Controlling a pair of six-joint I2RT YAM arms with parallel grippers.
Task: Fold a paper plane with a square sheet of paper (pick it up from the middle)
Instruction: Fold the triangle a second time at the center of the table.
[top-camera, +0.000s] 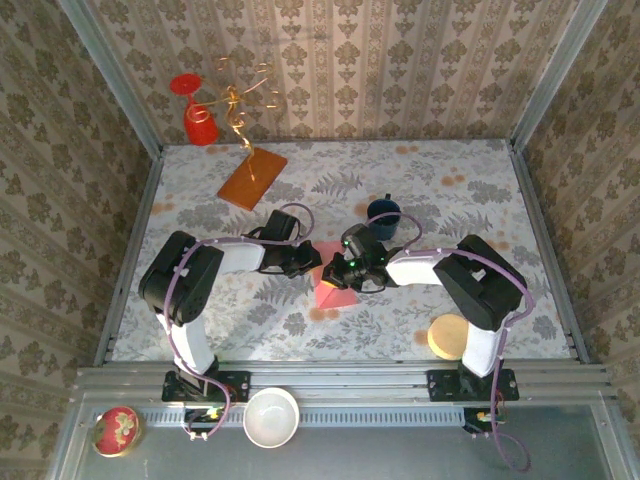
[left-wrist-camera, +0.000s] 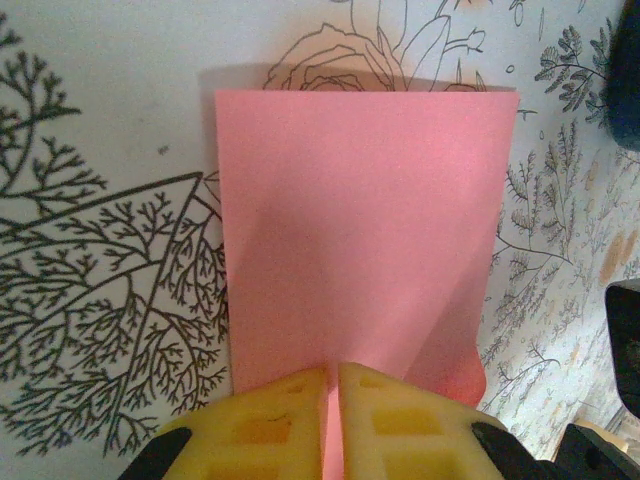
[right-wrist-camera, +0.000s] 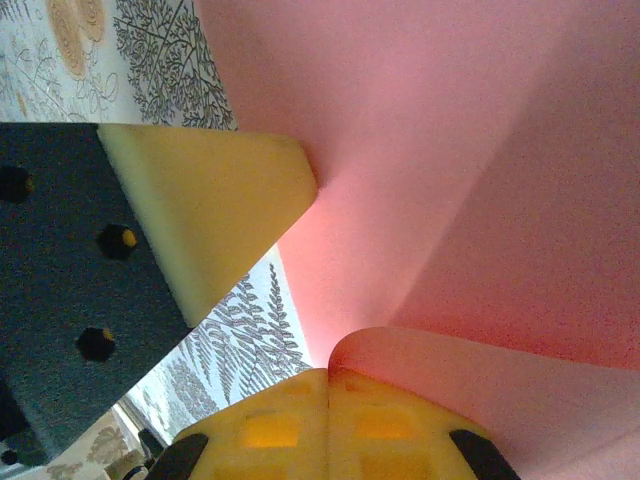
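The pink-red sheet of paper (top-camera: 336, 291) lies folded at the middle of the table between both arms. In the left wrist view the sheet of paper (left-wrist-camera: 360, 230) is a flat folded rectangle on the patterned cloth. My left gripper (left-wrist-camera: 333, 400) is shut on its near edge, with a pink sliver between the yellow pads. In the right wrist view the sheet of paper (right-wrist-camera: 450, 170) rises and curls over, and my right gripper (right-wrist-camera: 328, 400) is shut with the curled flap coming out of the seam between its pads. One of the left gripper's fingers (right-wrist-camera: 210, 210) presses the paper just beside it. From above, the left gripper (top-camera: 316, 262) and right gripper (top-camera: 338, 272) almost touch.
An orange-brown board (top-camera: 252, 178) lies at the back left, with a red cup (top-camera: 200, 125) and a gold wire figure (top-camera: 240, 100) behind it. A dark blue cup (top-camera: 383, 212) stands just behind the right wrist. A round wooden disc (top-camera: 450, 336) sits by the right base. A white bowl (top-camera: 271, 416) rests on the front rail.
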